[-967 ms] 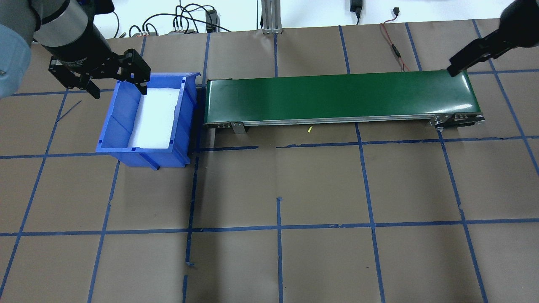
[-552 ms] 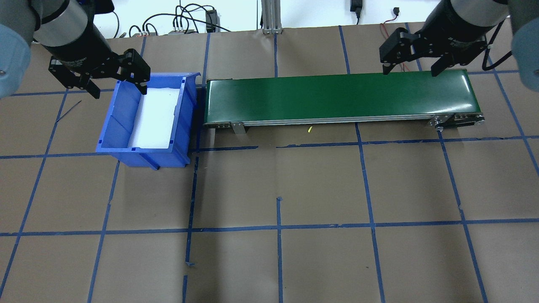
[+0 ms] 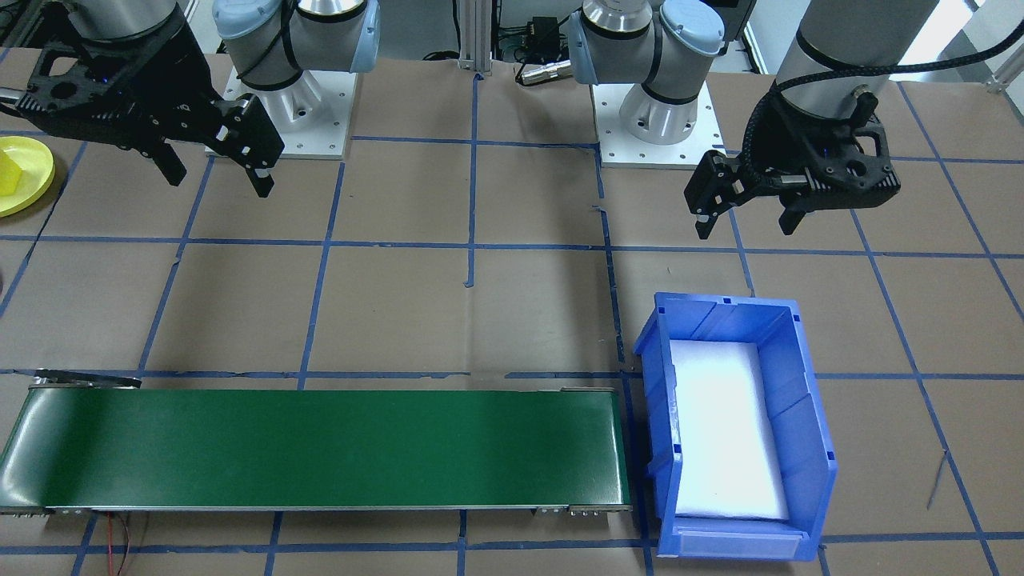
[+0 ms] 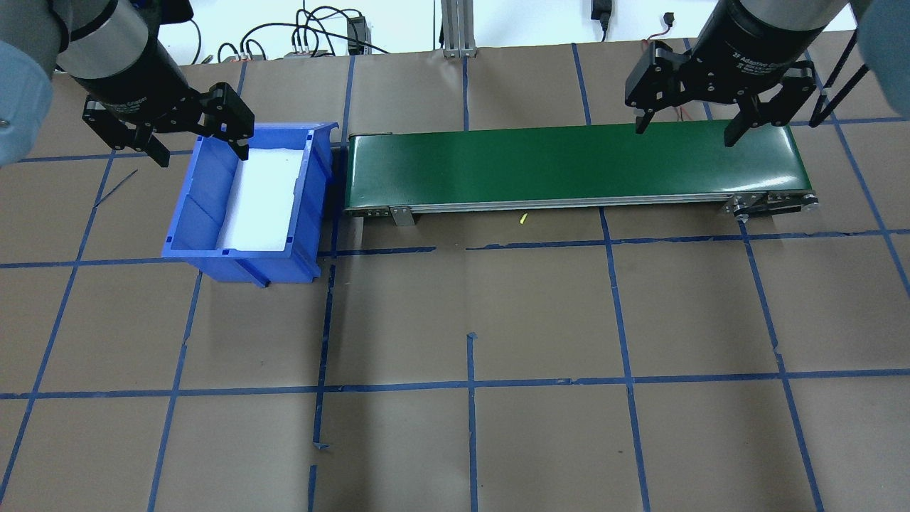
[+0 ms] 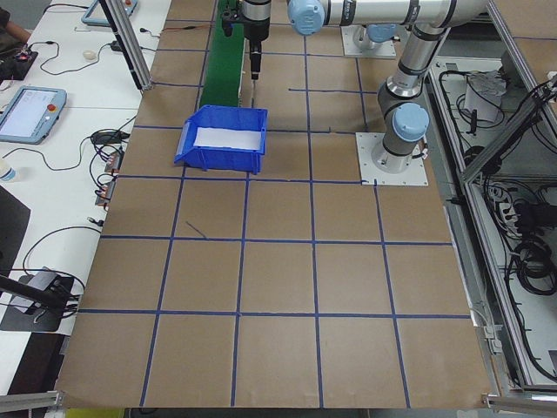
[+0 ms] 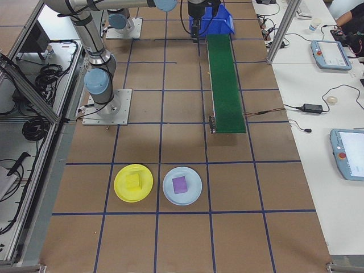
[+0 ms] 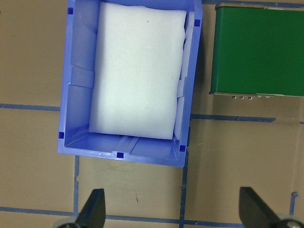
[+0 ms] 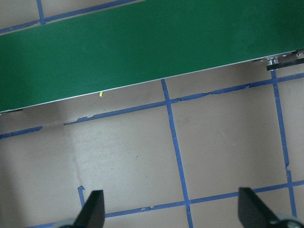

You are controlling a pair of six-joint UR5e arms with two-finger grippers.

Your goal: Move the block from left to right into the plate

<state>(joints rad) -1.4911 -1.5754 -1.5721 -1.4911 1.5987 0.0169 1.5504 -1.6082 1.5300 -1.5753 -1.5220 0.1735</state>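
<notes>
Across the far side of the brown-papered table (image 4: 469,441), found a long green conveyor belt (image 4: 569,167) with a blue bin (image 4: 206,235) just beside its left end. Noted a white foam pad (image 4: 263,199) lining the bin's floor. Caught the left claw (image 4: 201,151) hovering high, on the robot's side of the bin, fingers spread wide apart and empty. Spotted the right claw (image 4: 686,134) hovering high too, on the robot's side of the belt's middle, likewise spread wide and holding nothing. Saw, through the left wrist camera, the bin and the belt's end beyond the two fingertips; through the right, the belt's edge and blue tape lines on the paper. Located the yellow plate (image 6: 120,183) well apart from the belt, past its right end. Found the yellow block (image 6: 133,181) resting inside that plate, near its middle. Noted a pale blue plate (image 6: 168,187) just beside the yellow one, farther from the robot, carrying a purple block (image 6: 180,184). Glimpsed the yellow plate again at the front-facing view's edge, partly cut off.
</notes>
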